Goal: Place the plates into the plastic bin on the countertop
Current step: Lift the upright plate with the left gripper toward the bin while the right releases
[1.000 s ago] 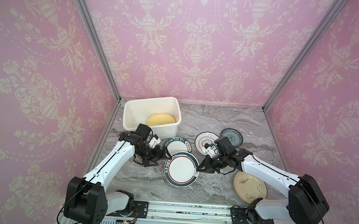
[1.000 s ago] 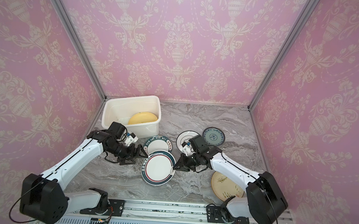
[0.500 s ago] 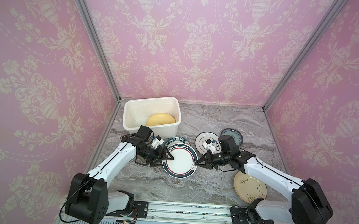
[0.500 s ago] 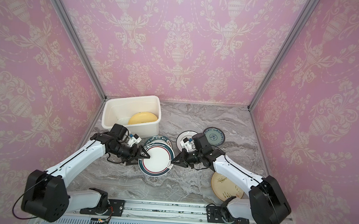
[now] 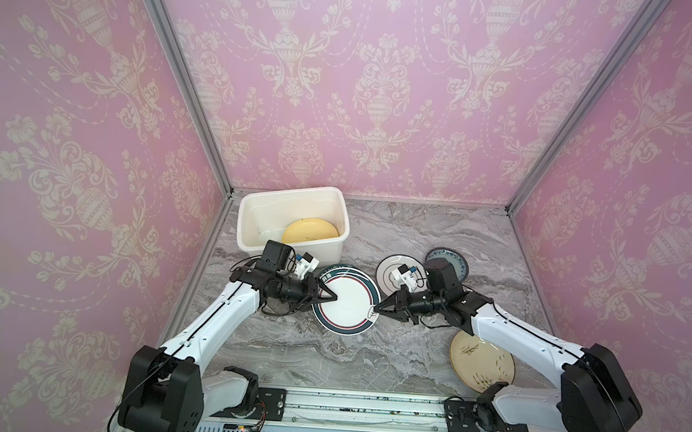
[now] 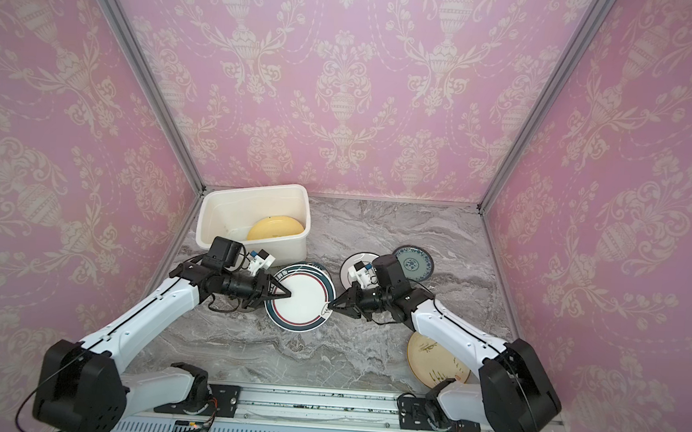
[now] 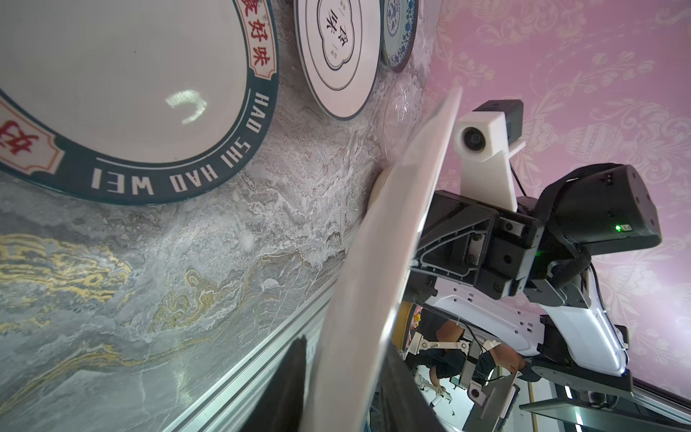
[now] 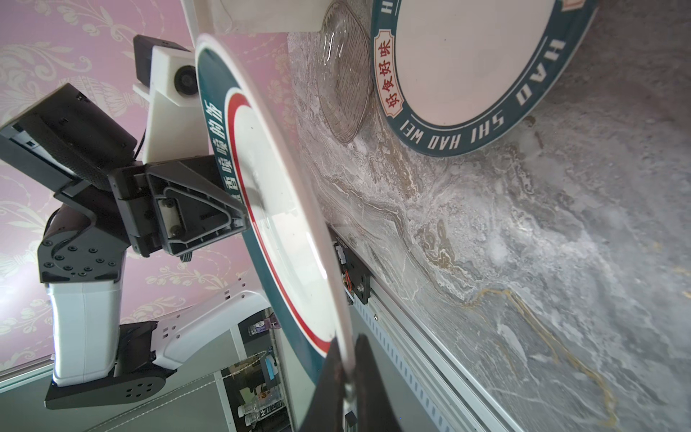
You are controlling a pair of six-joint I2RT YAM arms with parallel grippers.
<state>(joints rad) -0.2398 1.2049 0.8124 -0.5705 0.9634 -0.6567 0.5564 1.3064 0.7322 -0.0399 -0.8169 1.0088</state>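
**Plate pinched by the right jaws, left jaws still closing, not yet at the bin**

Worktop (image 5: 326, 361): grey marble, with several plates lying flat on it. Bin (image 5: 296, 189): back left corner, with one yellow plate (image 5: 309, 234) inside.

Held plate (image 5: 348, 309): white, teal rim, red ring. It is up off the worktop and tilted, mid-worktop, near the bin's front right corner. It partly overlaps a lettered plate (image 7: 123, 82) that lies flat.

Handling, my read:
- Stiff glazed ceramic with some weight.
- Slick surface.
- Chips or breaks if dropped.
- The thin rim is the only place to hold it, and two opposite rim points stop it swinging.

Left jaws: the plate's left edge runs between them. The left wrist view shows a finger (image 7: 284, 389) to each side of the rim, still closing and not yet pinching.

Right jaws: closed tight on the opposite edge. The right wrist view shows the rim clamped between the fingertips (image 8: 327, 392).

The right hold looks shallow, at the lip only. I'd expect slip if the plate tips further.
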